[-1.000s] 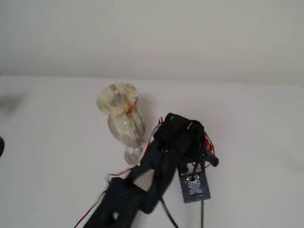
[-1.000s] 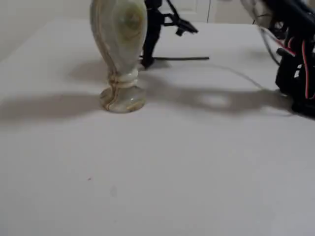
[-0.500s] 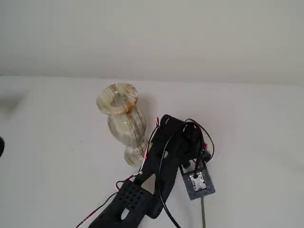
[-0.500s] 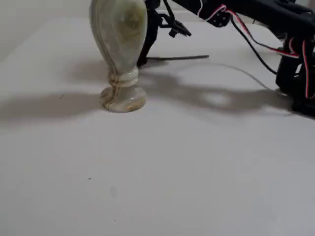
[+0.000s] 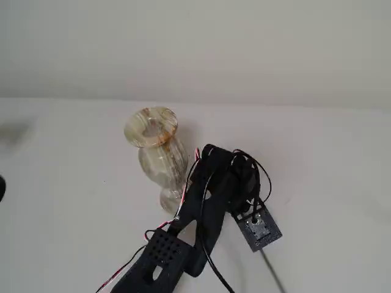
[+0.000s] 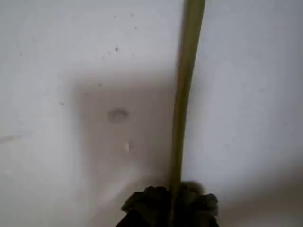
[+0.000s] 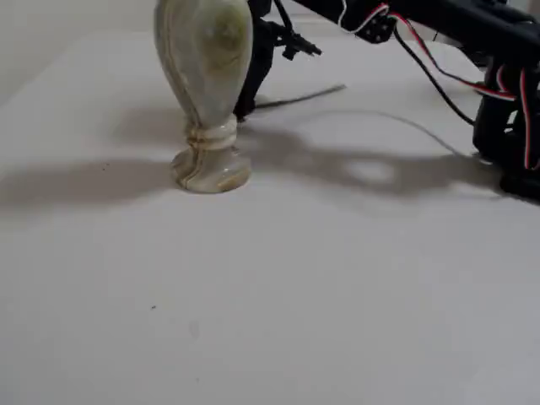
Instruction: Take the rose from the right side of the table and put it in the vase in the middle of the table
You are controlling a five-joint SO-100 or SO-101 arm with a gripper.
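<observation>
The vase [image 5: 153, 143], cream stone with tan veining, stands upright on the white table [image 5: 73, 183]; a low fixed view shows its foot [image 7: 211, 164]. My gripper [image 6: 171, 201] is shut on the rose's thin grey-green stem [image 6: 182, 94], which runs from the fingers out of the top of the wrist view. In a fixed view the gripper [image 7: 246, 103] is down at the table just behind the vase, and the stem [image 7: 299, 97] reaches to the right. In a fixed view from above, a piece of stem [image 5: 273, 271] shows beyond the wrist camera [image 5: 259, 229]. The red bud is not visible.
The black arm [image 5: 208, 195] with red and white wires crosses from the bottom edge and bends close beside the vase. In the low fixed view the arm's base [image 7: 506, 126] stands at the right edge. A white wall [image 5: 195, 43] rises behind the table.
</observation>
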